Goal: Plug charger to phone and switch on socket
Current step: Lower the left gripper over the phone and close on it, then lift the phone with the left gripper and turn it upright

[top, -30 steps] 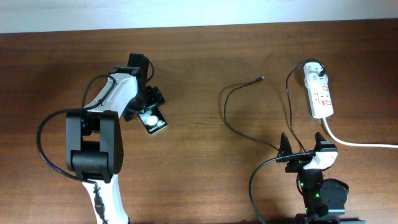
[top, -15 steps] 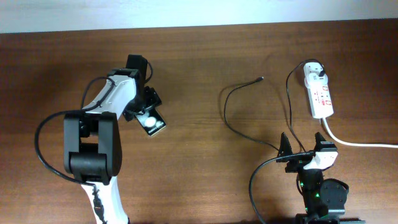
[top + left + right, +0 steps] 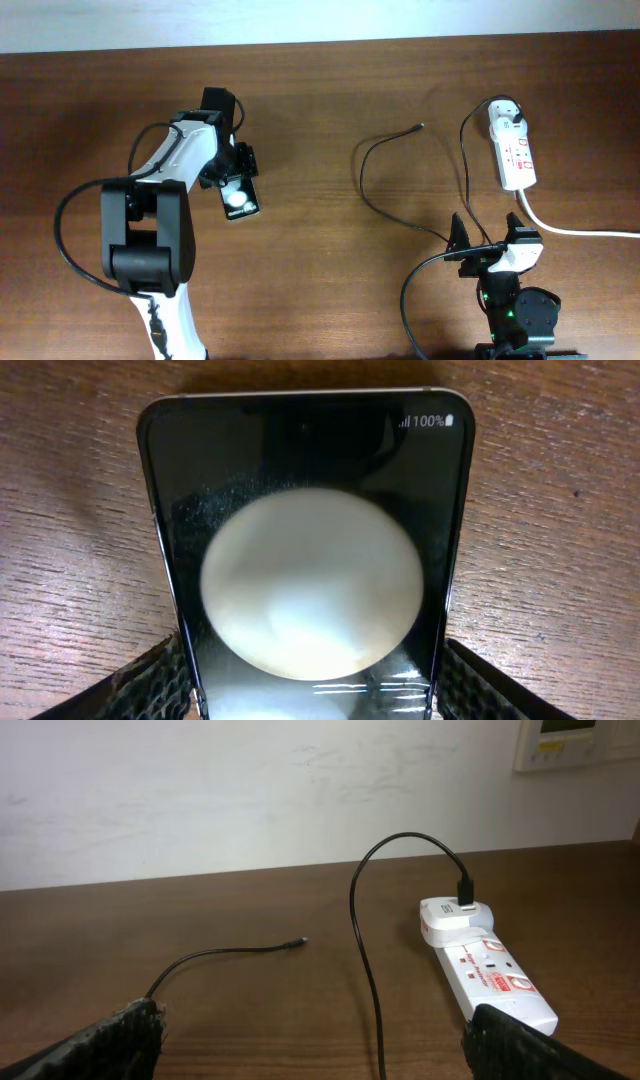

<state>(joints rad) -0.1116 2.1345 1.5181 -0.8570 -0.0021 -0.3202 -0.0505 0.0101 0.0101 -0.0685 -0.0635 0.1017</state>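
Your left tool (image 3: 236, 176) is clamped on the phone (image 3: 239, 197), centre-left of frame. Turn its port end toward the cable tip (image 3: 417, 127), upper centre-right, and keep it level. Your right tool (image 3: 487, 232) sits open and empty, lower right.

A dark brown wooden table (image 3: 320, 250) with fine, streaky grain fills the overhead view, and a pale strip of white wall (image 3: 320, 20) runs along its far edge. From the low view on the right, the same wall (image 3: 250, 790) rises plain and slightly scuffed behind the tabletop (image 3: 250, 1010), with a small cream-coloured wall panel (image 3: 575, 740) mounted near the upper right corner. The light is soft and even, leaving a faint sheen on the wood and only weak shadows.
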